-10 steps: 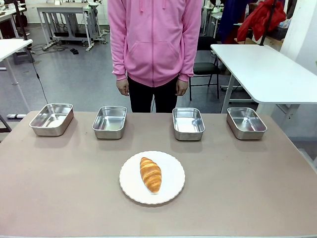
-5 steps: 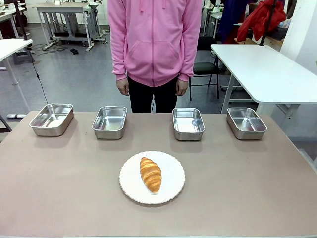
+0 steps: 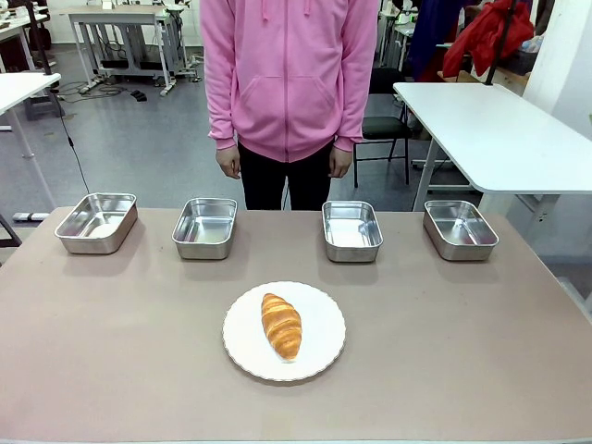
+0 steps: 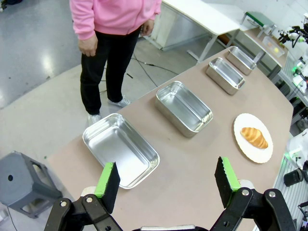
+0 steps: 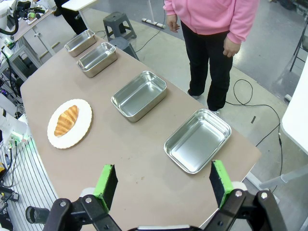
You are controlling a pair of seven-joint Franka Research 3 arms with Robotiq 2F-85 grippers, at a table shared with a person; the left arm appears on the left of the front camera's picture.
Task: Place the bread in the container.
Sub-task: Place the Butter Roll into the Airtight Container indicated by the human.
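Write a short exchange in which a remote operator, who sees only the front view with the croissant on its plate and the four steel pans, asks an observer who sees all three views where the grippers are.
Operator: I see no arms from here. Where is the left gripper?
Observer: The left gripper hangs open, raised above the table's left end, looking down at the leftmost pan.
Operator: And the right one?
Observer: The right gripper is open too, raised above the table's right end, with the rightmost pan nearest to it.
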